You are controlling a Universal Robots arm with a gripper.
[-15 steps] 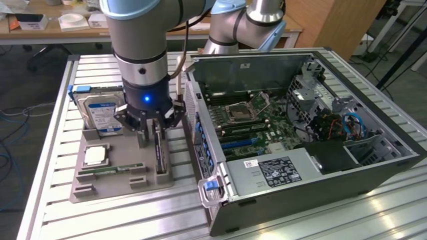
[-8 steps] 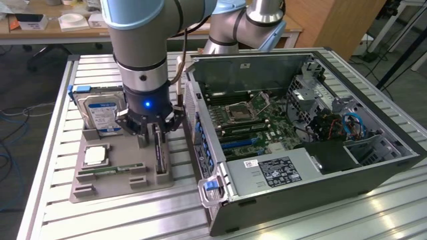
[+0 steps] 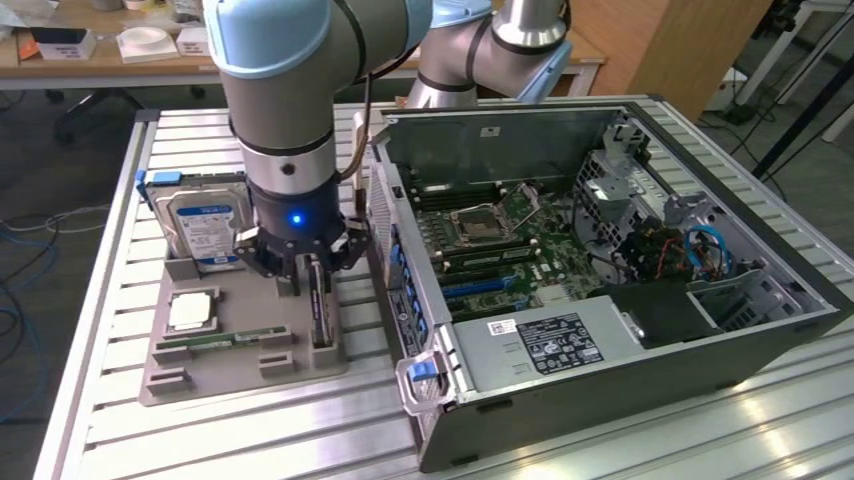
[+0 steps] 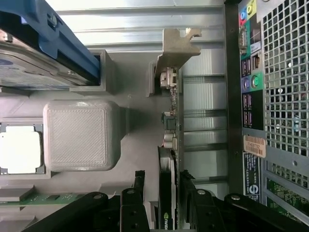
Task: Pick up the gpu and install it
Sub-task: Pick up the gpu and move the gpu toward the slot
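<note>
1. The gpu (image 3: 319, 310) stands on its long edge in a slot of the grey holder tray (image 3: 200, 375). The tray lies on the slatted table (image 3: 174, 440), beside the open computer case (image 3: 747, 340).
2. The gripper (image 3: 310, 275) hangs straight down over the card, away from its end on the tray's hard-drive side. In the wrist view the fingers (image 4: 139, 191) stand one on each side of the card (image 4: 175, 125). They are apart, with a strip of tray showing between one finger and the card's face. The other finger sits just beside the card, perhaps touching it. Nothing is clamped yet.
3. The step in hand looks like the grasp itself. The card is not centred between the fingers, so closing from here would probably push it sideways in its slot before both pads bear on it. Squaring the gripper on the card first would avoid that.
4. The pads should meet the flat dark faces and stay clear of the connectors along the edge and the pale metal bracket (image 4: 179, 46).
5. The slot is snug, so the grip needs to be firm and kept parallel to the card to stop it tilting.
6. The neighbours leave little room:
   - the blue-labelled hard drive (image 3: 203, 228) stands near the arm;
   - the processor (image 3: 194, 312) and the green memory stick (image 3: 220, 341) lie in the same tray;
   - the case wall is close on the other side.
</note>
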